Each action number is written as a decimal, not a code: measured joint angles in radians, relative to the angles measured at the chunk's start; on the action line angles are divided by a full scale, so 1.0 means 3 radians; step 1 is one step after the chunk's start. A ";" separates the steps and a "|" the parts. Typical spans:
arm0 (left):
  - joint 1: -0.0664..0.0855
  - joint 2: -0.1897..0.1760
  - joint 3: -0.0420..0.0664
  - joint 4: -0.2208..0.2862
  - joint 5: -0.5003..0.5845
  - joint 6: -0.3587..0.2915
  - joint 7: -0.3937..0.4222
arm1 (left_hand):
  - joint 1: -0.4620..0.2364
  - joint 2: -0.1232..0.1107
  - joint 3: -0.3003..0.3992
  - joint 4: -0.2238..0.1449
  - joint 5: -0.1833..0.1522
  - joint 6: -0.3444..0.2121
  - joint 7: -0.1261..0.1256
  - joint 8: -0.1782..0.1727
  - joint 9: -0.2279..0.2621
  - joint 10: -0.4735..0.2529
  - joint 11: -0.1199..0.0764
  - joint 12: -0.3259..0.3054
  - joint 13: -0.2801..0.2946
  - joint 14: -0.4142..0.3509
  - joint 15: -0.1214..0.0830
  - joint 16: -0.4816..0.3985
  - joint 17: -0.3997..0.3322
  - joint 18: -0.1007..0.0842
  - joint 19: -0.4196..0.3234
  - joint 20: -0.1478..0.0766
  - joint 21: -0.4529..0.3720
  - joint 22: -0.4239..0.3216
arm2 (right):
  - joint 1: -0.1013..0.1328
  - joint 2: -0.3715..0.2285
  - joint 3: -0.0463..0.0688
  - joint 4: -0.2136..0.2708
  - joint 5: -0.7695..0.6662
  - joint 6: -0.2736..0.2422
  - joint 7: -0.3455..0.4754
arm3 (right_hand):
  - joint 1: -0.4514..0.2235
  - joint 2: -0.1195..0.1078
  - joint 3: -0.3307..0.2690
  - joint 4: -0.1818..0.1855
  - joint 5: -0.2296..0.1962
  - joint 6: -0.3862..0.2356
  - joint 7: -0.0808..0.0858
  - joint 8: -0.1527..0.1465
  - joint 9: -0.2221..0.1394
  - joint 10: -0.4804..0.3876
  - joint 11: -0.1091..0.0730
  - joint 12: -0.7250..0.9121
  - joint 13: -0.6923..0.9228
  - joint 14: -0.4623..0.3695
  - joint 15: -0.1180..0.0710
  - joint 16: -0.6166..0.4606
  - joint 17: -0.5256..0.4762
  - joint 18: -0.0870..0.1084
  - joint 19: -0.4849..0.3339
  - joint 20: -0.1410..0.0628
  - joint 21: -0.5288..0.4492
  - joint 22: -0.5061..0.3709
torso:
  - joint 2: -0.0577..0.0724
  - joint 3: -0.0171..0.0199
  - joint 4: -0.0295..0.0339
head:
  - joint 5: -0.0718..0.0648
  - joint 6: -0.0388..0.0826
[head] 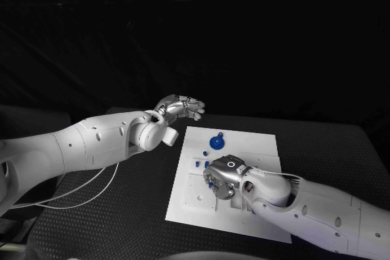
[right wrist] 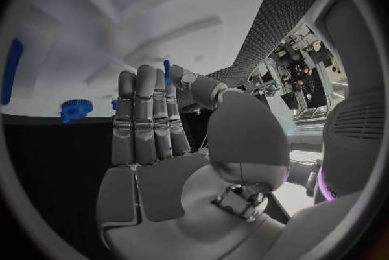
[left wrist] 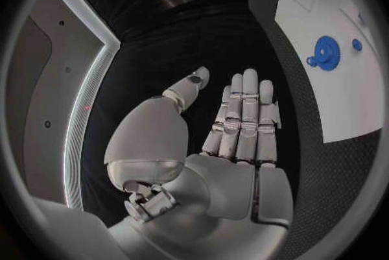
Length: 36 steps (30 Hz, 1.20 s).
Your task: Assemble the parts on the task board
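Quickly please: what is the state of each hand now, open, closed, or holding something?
Left hand: open, fingers straight, holding nothing, off the board.
Right hand: over the board, pinching a small blue part between thumb and finger.

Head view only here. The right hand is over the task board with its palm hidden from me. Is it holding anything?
Observer: Yes. In the right wrist view, the right hand pinches a small blue part between its thumb and a finger.
Operator: And the left hand, up past the board's corner?
Observer: The left wrist view shows the left hand with its fingers straight and side by side, and nothing in the palm.
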 measured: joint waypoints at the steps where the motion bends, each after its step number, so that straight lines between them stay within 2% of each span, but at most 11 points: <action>1: 0.0000 0.0001 0.0000 -0.0001 0.0000 0.0000 -0.0001 | 0.0000 0.0000 0.0000 0.0000 0.0000 0.0000 0.0000 0.0000 0.0000 0.0000 0.0000 0.0000 0.0000 0.0000 0.0000 0.0000 0.0000 0.0000 0.0000 0.0000 0.0000 0.0000 | 0.0000 -0.0002 -0.0001 0.0000 -0.0002 0.0004 0.0000 | 0.0000 0.0000 0.0000 0.0000 0.0000 0.0000 0.0000 0.0000 0.0001 0.0000 0.0000 0.0000 0.0000 0.0000 0.0000 0.0000 0.0000 0.0000 0.0000 0.0000 0.0000 0.0001 | 0.0000 0.0000 0.0000 | 0.0001 0.0000; 24: 0.0000 0.0000 0.0000 -0.0005 0.0002 0.0003 -0.0009 | -0.0011 0.0012 0.0000 0.0000 0.0000 0.0000 0.0000 0.0000 0.0000 -0.0002 0.0002 0.0000 -0.0005 0.0000 0.0000 -0.0013 0.0016 0.0000 0.0000 0.0000 0.0000 0.0003 | -0.0020 0.0018 -0.0022 -0.0044 -0.0021 0.0034 0.0001 | 0.0000 0.0000 0.0000 0.0000 0.0000 -0.0002 0.0008 -0.0008 0.0003 0.0012 0.0012 -0.0001 0.0016 0.0001 0.0001 0.0000 0.0000 0.0002 0.0000 0.0000 0.0000 0.0003 | -0.0001 -0.0001 0.0000 | 0.0009 -0.0022; 36: 0.0000 0.0001 0.0000 0.0001 0.0003 0.0010 -0.0016 | -0.0011 0.0011 -0.0004 0.0004 0.0000 0.0000 0.0000 0.0000 0.0000 -0.0012 0.0012 0.0000 -0.0006 0.0000 0.0000 -0.0026 0.0023 0.0000 0.0000 0.0000 -0.0013 0.0002 | -0.0014 0.0066 -0.0066 -0.0067 -0.0109 0.0051 -0.0035 | 0.0000 0.0000 0.0009 -0.0010 0.0000 -0.0003 0.0009 -0.0018 0.0014 0.0012 0.0012 0.0000 0.0012 0.0001 0.0001 0.0000 0.0002 0.0002 -0.0001 0.0001 0.0000 0.0004 | -0.0001 -0.0001 0.0002 | 0.0015 -0.0039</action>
